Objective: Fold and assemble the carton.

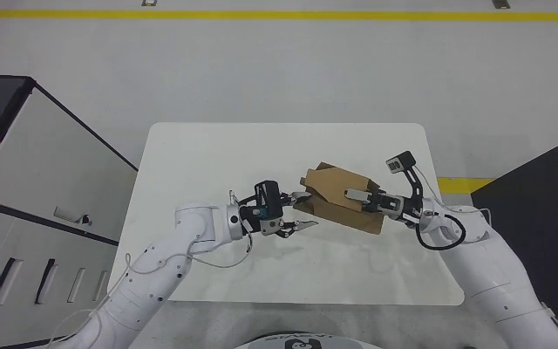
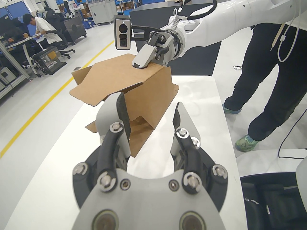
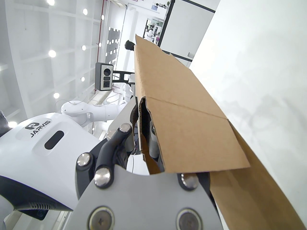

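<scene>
Right pincer (image 1: 357, 194) clenched on carton (image 1: 342, 208) top panel. Left pincer (image 2: 148, 101) released, just beside carton's open flap end, nearer to it. Carton's long axis runs pincer to pincer across surface (image 1: 218, 157).

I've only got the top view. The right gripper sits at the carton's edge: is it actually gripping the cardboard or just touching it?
Observer: Gripping. In its wrist view the right gripper has a carton panel pinched between its fingers.
Operator: And the left one, holding anything?
Observer: No. The left gripper is open; the carton's near panel edge reaches into the gap beside one finger, unpinched.
Operator: Is the carton flat or opened up?
Observer: Partly opened: the left wrist view shows a top panel with a side wall dropping toward the table.
</scene>
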